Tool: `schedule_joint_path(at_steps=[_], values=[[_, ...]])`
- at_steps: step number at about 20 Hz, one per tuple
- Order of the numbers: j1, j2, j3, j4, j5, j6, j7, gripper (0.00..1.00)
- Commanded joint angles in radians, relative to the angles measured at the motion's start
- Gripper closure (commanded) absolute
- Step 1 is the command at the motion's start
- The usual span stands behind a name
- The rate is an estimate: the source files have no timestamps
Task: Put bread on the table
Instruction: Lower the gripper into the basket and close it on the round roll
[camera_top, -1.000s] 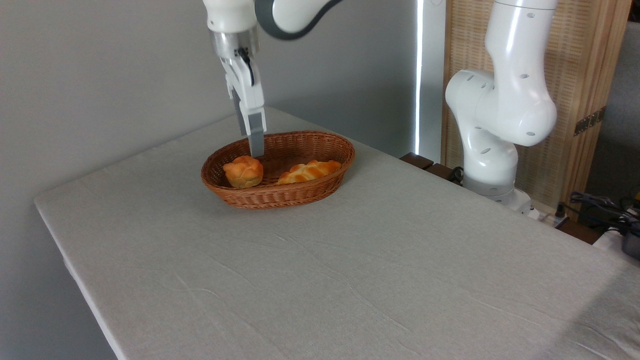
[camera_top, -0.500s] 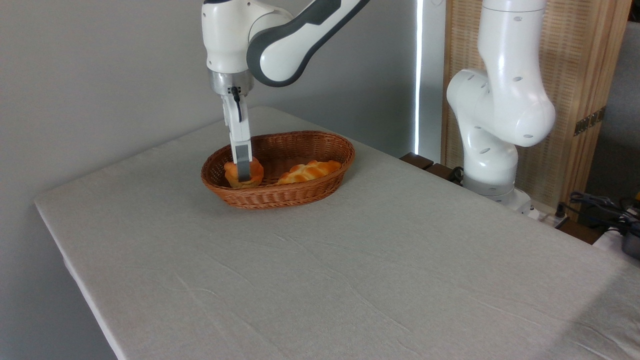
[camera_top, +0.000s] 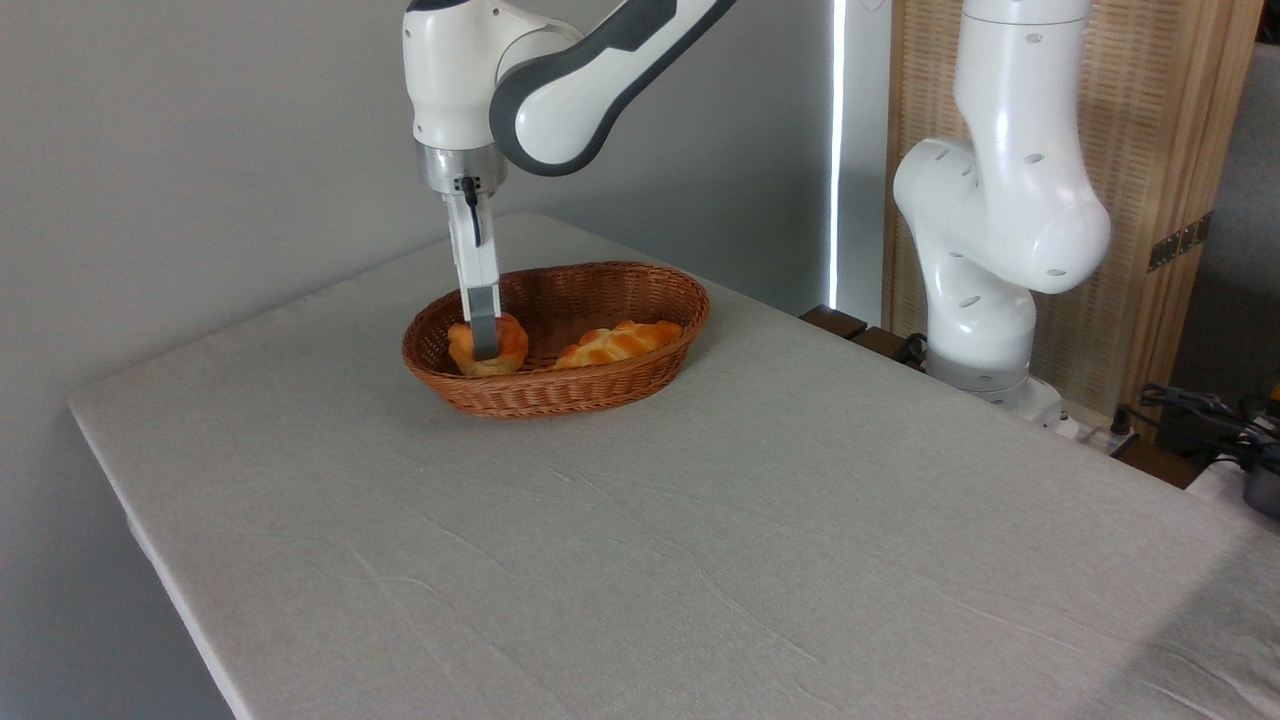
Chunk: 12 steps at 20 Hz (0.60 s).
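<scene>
Down inside the wicker basket (camera_top: 600, 385), at its left end: gripper (camera_top: 486, 342) lowered onto the round bun (camera_top: 508, 345), near finger (camera_top: 485, 325) lying across the bun's front face, far finger hidden behind it. Seen edge-on, so cannot tell whether clamped on the bun or merely straddling it. Bun resting in the basket, close to the left wall, not yet on the bench (camera_top: 700, 540).

Compared with a second ago: gripper then above the bun, fingertip just over its top and slightly to the right; since lowered and shifted left, wrist and grey-and-white forearm (camera_top: 590, 70) come down into view. Compared with half a second ago: almost no change, gripper a touch left, bun sitting the same.

Braided loaf (camera_top: 618, 343) lying in the right half of the basket, apart from the bun, unmoved. Basket unmoved on the far part of the grey cloth-covered bench. Arm's white base column (camera_top: 1000, 220) standing off the bench's right side, before a slatted wooden screen (camera_top: 1170, 150).
</scene>
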<state>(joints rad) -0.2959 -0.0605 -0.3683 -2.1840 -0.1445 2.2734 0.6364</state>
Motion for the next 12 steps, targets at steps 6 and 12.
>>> schedule_joint_path(at_steps=[6, 12], values=[[-0.014, -0.012, 0.032, 0.042, 0.000, -0.066, 0.000, 0.72], [-0.014, -0.012, 0.187, 0.311, -0.004, -0.399, 0.012, 0.67]])
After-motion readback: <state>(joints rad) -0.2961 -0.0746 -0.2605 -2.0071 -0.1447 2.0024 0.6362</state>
